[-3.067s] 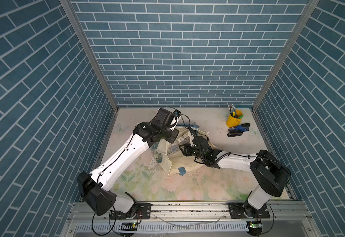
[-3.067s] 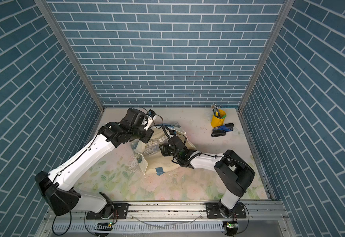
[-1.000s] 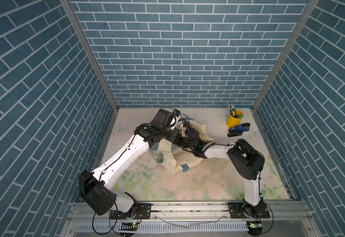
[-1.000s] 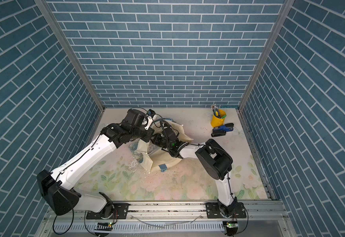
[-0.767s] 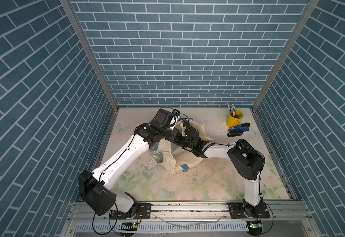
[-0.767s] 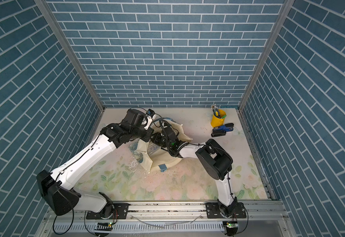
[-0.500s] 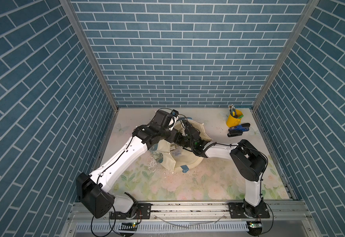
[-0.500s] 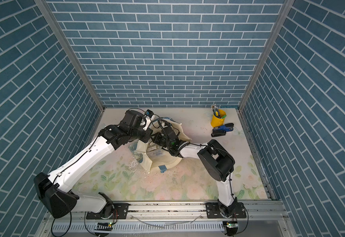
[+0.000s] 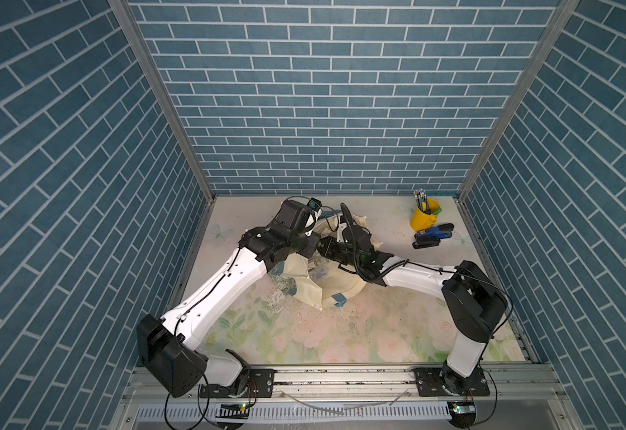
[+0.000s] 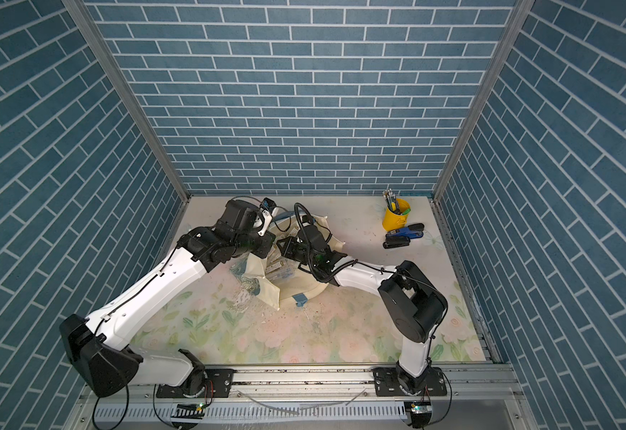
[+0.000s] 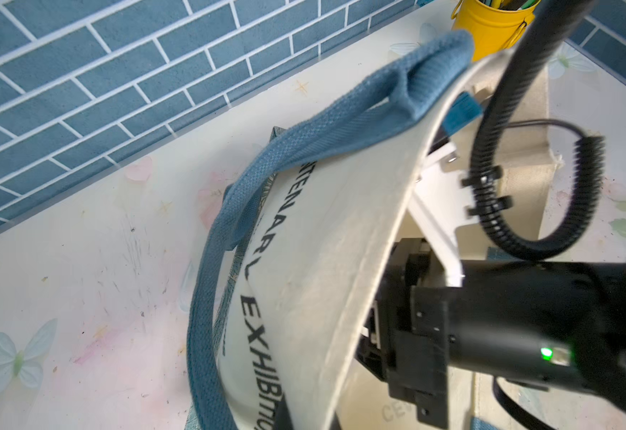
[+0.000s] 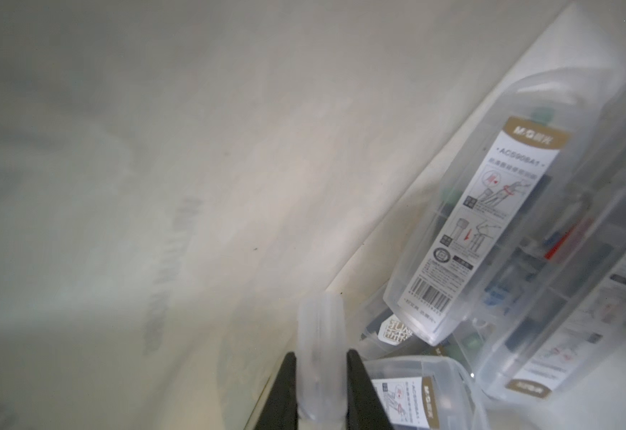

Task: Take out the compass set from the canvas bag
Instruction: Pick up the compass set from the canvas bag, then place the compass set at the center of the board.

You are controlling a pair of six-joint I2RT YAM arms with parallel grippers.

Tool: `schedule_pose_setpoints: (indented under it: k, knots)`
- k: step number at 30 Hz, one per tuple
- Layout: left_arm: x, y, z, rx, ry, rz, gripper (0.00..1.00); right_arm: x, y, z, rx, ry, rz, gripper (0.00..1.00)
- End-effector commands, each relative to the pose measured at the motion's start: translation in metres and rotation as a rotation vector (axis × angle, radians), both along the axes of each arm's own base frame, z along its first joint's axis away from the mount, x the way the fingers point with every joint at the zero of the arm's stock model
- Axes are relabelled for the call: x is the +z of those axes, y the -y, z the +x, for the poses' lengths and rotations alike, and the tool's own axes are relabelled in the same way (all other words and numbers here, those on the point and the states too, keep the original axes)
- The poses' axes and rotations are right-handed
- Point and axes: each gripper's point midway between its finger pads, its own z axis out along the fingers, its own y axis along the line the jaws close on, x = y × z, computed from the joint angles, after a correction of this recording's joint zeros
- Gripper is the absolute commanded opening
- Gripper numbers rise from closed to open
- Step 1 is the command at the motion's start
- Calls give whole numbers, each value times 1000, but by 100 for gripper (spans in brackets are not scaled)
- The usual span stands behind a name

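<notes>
Compass set (image 12: pixel 320 335), in a clear plastic case, is inside the bag (image 9: pixel 343 288), which lies slumped near the middle of the table (image 9: pixel 341 335). On the left, the left gripper (image 11: pixel 309 422) is closed on the bag's lettered wall near its rim and holds that wall up, so the mouth gapes. A blue strap (image 11: pixel 304 141) droops over the outside. The right arm reaches in through the mouth, with the right gripper (image 12: pixel 320 389) down in the bag. Its two black fingers (image 12: pixel 289 391) are clamped on a translucent edge of the set, which stands up between them and touches both. Just beside it on the bag's floor lie more clear cases (image 12: pixel 490 231), labels up, overlapping each other. Well to the right, outside the bag, a yellow cup (image 9: pixel 423 220) of pens stands by the far wall, with a blue stapler (image 9: pixel 434 235) just in front.
</notes>
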Motion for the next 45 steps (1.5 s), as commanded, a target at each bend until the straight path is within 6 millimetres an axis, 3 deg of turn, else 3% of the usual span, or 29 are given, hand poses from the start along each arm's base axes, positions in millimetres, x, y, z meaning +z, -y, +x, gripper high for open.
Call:
schedule_pose_setpoints:
  k: [1,15,19,32,36,40,42,45]
  knots:
    - [34,-2,3,21,100,-79,0,13,18,0,-38,63,-44,14]
    - [42,-17,7,119,134,-89,0,42,55,-31,-28,167,-194,11]
    - [41,-20,10,140,130,-94,0,60,59,-41,0,207,-206,9]
    - [42,-33,15,195,122,-108,0,121,97,-87,106,283,-277,6]
    - [41,-39,16,208,120,-99,0,141,122,-109,167,322,-365,3]
    - [42,-45,15,220,109,-101,0,162,167,-115,109,380,-531,0]
    - [44,-45,13,215,110,-107,0,163,183,-114,96,384,-595,0]
    - [42,-46,12,217,108,-104,0,149,204,-101,96,291,-621,0]
